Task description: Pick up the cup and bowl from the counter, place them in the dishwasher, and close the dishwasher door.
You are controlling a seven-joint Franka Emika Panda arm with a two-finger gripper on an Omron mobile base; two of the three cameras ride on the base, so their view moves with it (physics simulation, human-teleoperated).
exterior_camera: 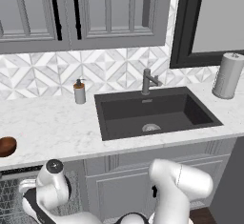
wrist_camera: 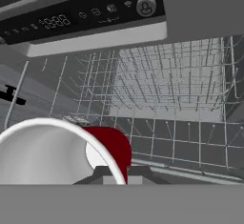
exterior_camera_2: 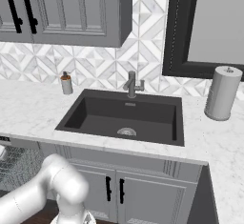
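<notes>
The cup (wrist_camera: 71, 154) lies tilted in front of the hand camera, its white mouth turned toward the lens and its red base pointing away toward the dishwasher (wrist_camera: 162, 75) rack. The claw (wrist_camera: 121, 178) sits at its rim; whether it grips cannot be told. The wire rack (wrist_camera: 181, 137) holds nothing visible. The bowl (exterior_camera: 6, 146) rests on the counter (exterior_camera: 52, 123), left of the sink (exterior_camera: 152, 111).

soap dispenser (exterior_camera: 79, 92), faucet (exterior_camera: 147, 81) (grey), paper towels (exterior_camera: 228, 76)
</notes>
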